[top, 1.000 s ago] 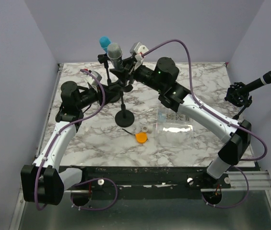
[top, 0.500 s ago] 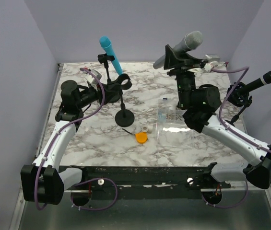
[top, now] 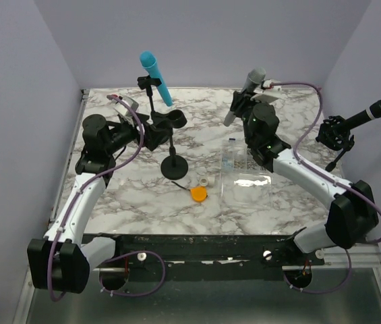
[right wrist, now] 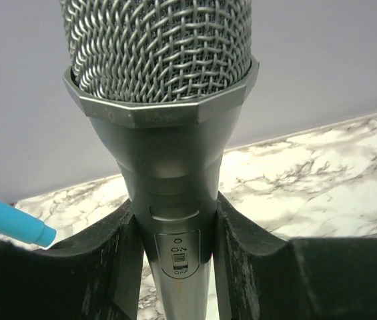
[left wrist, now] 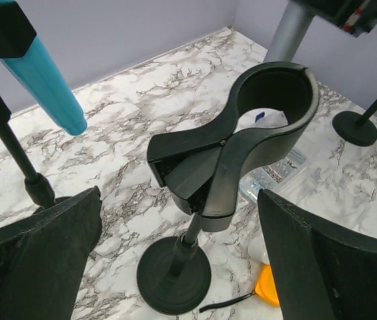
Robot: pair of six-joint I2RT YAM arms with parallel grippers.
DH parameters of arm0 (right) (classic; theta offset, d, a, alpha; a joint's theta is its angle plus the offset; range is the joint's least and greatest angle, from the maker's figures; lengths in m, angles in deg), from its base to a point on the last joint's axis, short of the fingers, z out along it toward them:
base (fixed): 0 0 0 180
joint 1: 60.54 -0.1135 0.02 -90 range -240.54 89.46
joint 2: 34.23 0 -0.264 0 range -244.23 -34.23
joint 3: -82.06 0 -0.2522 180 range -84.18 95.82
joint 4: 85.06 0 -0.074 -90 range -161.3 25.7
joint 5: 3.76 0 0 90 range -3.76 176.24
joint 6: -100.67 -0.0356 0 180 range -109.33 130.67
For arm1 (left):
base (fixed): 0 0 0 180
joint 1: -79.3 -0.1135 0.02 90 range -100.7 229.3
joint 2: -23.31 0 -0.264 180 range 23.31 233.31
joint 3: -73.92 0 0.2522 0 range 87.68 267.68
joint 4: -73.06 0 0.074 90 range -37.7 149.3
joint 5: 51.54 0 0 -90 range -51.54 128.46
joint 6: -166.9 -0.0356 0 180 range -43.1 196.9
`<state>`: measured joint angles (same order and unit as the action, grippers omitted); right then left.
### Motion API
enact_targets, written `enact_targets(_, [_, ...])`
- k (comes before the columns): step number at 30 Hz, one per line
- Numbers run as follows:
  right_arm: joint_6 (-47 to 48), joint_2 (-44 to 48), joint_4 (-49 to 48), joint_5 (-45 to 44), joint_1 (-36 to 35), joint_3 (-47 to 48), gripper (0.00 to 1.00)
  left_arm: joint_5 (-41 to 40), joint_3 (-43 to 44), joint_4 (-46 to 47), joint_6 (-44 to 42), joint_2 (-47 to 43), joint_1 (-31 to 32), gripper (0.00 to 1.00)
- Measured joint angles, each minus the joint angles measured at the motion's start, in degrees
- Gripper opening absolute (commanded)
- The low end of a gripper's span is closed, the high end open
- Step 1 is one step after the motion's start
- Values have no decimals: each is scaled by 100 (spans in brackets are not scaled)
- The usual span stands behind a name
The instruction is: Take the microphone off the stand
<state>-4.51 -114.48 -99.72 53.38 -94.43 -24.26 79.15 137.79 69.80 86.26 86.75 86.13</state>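
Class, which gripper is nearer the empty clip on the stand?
Left. The left gripper sits beside the empty clip; the right gripper holds the grey microphone far to its right.

Empty clip (left wrist: 241, 143) between the hand's (left wrist: 180, 197) 2 spread fingers (left wrist: 41, 257).
The black stand (left wrist: 173, 273) stood upright on the marbled surface (left wrist: 128, 100); a blue microphone (left wrist: 45, 87) showed at upper left, a grey microphone (left wrist: 288, 33) at top right, and an orange piece (left wrist: 269, 288) near the base.
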Motion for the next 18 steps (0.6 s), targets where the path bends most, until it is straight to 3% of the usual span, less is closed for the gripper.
enact_targets(9, [-1755,-1797,1515,297,133,1694,1,-621,-85,155,131,-990,0,99])
enact_targets(14, [-3136,-2524,1899,332,297,2299,1,-1705,-181,323,385,-1853,4,98])
enact_targets(18, [-4317,-3270,2081,295,380,2988,1,-2896,693,-83,570,-1696,4,98])
